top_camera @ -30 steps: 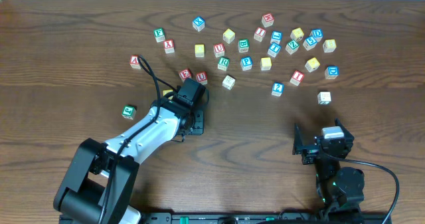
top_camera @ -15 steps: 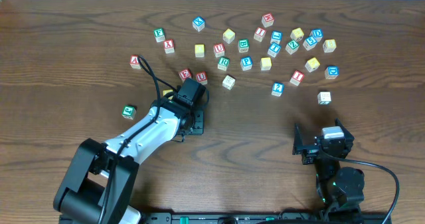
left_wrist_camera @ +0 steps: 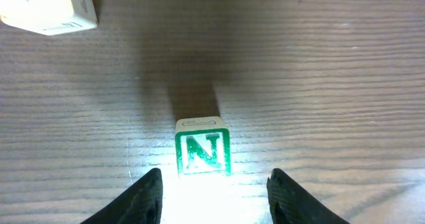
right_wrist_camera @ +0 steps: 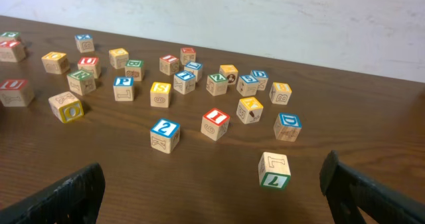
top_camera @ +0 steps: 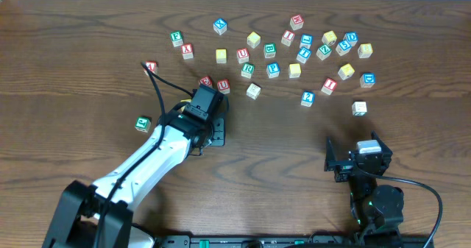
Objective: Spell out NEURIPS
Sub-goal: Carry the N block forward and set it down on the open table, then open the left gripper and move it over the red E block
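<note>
A green N block (left_wrist_camera: 202,147) sits on the wood table just ahead of my left gripper (left_wrist_camera: 214,196), centred between its open fingers and not touching them. In the overhead view the left gripper (top_camera: 206,121) is below the red R (top_camera: 206,81) and U (top_camera: 223,85) blocks, and its wrist hides the N block. The other letter blocks are scattered at the back, such as a red I block (right_wrist_camera: 215,123) and a blue P block (top_camera: 273,69). My right gripper (right_wrist_camera: 212,197) is open and empty, low at the front right (top_camera: 350,162).
A pale block (left_wrist_camera: 50,11) lies far left of the N block. A green block (top_camera: 143,123) and a red A block (top_camera: 151,66) lie left of the left arm. A block with a green 7 (right_wrist_camera: 273,170) lies nearest the right gripper.
The left arm has shifted a little up and to the left, and its cable now crosses the red A block. The right arm has not moved.
</note>
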`<control>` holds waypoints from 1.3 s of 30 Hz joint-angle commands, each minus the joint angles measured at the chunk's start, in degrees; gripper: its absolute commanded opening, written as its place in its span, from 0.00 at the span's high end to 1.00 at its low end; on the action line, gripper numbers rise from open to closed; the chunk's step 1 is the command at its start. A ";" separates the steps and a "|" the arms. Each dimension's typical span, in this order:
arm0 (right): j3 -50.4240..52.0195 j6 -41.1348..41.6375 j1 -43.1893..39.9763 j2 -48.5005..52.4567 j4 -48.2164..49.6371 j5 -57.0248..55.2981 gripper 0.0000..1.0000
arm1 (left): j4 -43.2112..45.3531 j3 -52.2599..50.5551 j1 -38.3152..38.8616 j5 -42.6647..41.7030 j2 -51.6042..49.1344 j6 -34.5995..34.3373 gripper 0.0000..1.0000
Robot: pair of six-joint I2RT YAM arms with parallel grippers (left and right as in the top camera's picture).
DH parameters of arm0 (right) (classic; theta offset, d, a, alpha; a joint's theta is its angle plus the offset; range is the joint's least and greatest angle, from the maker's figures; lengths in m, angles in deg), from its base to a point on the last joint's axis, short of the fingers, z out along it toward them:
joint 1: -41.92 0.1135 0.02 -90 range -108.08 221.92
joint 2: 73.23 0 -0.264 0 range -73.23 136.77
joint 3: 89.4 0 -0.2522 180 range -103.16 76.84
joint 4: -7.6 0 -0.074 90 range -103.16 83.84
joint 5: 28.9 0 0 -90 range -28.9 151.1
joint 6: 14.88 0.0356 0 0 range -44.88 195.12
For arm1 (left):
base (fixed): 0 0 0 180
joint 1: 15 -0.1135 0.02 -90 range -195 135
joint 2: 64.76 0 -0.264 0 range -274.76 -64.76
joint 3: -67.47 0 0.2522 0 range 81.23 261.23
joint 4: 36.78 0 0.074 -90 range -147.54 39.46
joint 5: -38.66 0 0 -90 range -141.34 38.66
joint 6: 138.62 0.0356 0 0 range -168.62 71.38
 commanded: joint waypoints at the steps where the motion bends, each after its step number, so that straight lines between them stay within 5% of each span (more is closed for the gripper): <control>1: 0.04 0.24 -0.31 -0.24 -0.24 0.15 0.01 | -0.63 2.10 0.02 0.31 2.38 0.37 0.47; 11: 0.04 0.24 -0.31 -0.24 -0.24 0.15 0.01 | -0.61 6.73 -0.02 0.87 3.72 0.35 0.45; 19: 0.04 0.24 -0.31 -0.24 -0.24 0.15 0.01 | -0.26 11.54 -0.15 9.38 3.54 -0.35 0.44; 39: 0.04 0.24 -0.31 -0.24 -0.24 0.15 0.01 | -9.94 33.22 -4.83 12.87 -18.03 -10.82 0.46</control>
